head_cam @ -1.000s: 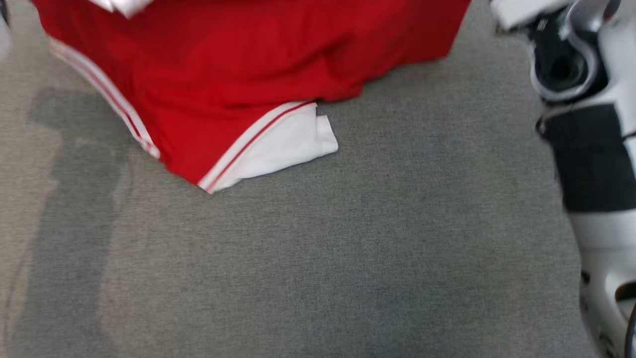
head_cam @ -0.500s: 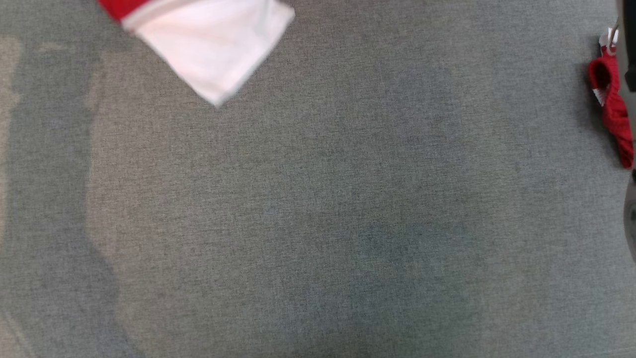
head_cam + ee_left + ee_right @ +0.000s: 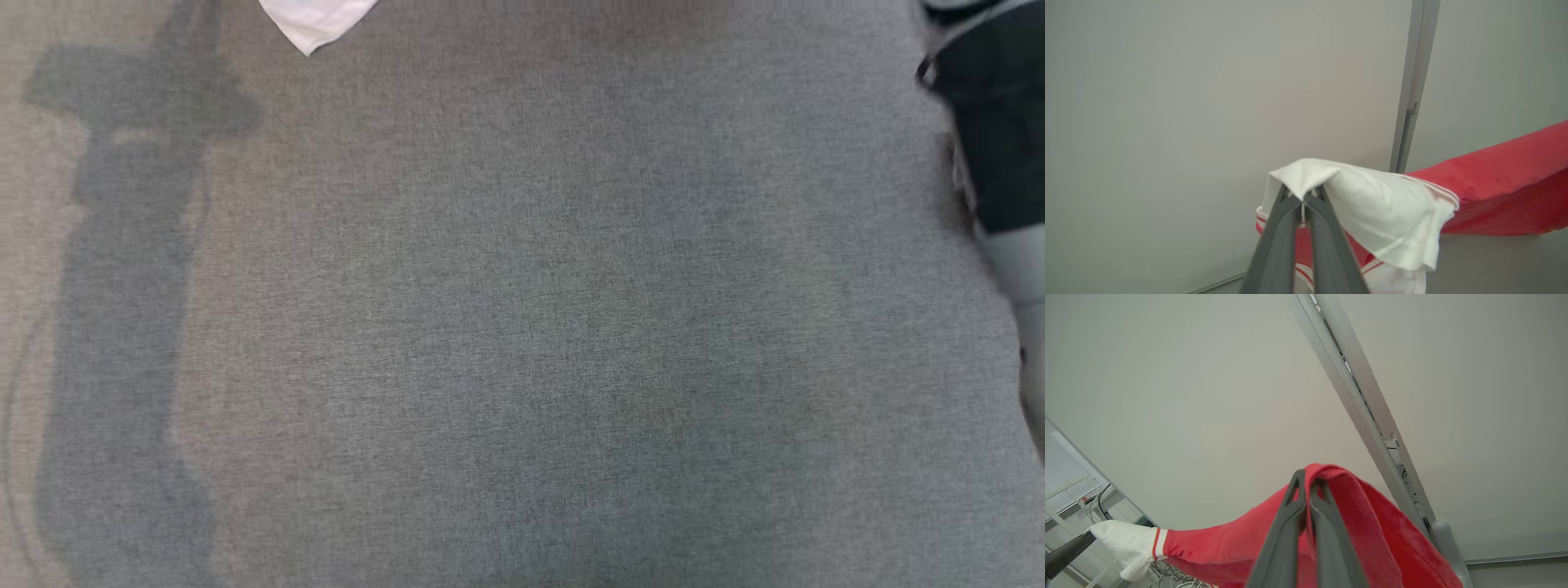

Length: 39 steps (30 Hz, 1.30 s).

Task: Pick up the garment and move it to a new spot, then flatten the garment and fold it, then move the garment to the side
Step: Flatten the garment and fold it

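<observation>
The garment is red with white sleeves trimmed in red stripes. It hangs stretched between my two grippers, above the table. In the left wrist view my left gripper (image 3: 1302, 197) is shut on a white sleeve (image 3: 1372, 204), and the red body (image 3: 1506, 163) runs off to the right. In the right wrist view my right gripper (image 3: 1307, 479) is shut on a fold of the red garment (image 3: 1229, 543), which stretches left to the white sleeve (image 3: 1124, 541). In the head view, a white tip of the garment (image 3: 314, 23) dips in at the top edge.
The grey cloth-covered table (image 3: 522, 327) spreads below, with arm shadows on its left part. My right forearm (image 3: 992, 147) stands at the right edge. Behind are a pale wall with a grey rail (image 3: 1355, 396) and cables (image 3: 1102, 498).
The head view has shifted. The red body of the garment has left that picture upward, leaving a white tip at the top edge. Both grippers stay shut.
</observation>
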Available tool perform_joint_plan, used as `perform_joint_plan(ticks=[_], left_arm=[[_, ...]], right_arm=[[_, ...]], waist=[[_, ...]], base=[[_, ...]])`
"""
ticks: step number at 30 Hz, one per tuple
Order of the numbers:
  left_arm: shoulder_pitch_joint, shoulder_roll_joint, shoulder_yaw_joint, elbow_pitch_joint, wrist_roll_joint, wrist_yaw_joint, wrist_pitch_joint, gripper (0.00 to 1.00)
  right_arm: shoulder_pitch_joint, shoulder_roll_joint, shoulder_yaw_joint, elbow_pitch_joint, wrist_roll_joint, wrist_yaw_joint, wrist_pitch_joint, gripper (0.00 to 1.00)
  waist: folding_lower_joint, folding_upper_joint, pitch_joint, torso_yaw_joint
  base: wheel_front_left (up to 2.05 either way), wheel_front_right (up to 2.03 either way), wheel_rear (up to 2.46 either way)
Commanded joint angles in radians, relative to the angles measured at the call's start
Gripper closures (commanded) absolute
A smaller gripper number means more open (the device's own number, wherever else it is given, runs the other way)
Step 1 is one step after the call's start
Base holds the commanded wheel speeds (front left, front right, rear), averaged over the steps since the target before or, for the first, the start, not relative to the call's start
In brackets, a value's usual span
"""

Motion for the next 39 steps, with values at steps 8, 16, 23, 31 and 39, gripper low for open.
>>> perform_joint_plan(ticks=[8,16,23,31,39], left_arm=[[0.234,0.092,-0.195,-0.137,-0.212,0.000,0.228,1.00],[0.431,0.189,-0.301,-0.285,-0.384,0.000,0.408,1.00],[0.607,0.267,-0.361,-0.443,-0.471,0.000,0.510,1.00],[0.767,0.361,-0.387,-0.639,-0.526,0.000,0.642,1.00],[0.859,0.461,-0.392,-0.819,-0.566,0.021,0.712,1.00]], right_arm=[[0.272,-0.077,0.149,-0.069,0.108,0.000,0.104,1.00],[0.476,-0.172,0.252,-0.131,0.201,0.000,0.250,1.00],[0.669,-0.283,0.332,-0.241,0.265,0.000,0.372,1.00],[0.897,-0.437,0.343,-0.406,0.316,0.000,0.455,1.00],[1.047,-0.526,0.312,-0.509,0.323,0.000,0.570,1.00]], waist=[[0.0000,0.0000,-0.188,0.011],[0.0000,0.0000,-0.316,0.006],[0.0000,0.0000,-0.399,0.014],[0.0000,0.0000,-0.442,0.028],[0.0000,0.0000,-0.449,0.029]], base=[[0.00,0.00,0.00],[0.00,0.00,0.00],[0.00,0.00,0.00],[0.00,0.00,0.00],[0.00,0.00,0.00]])
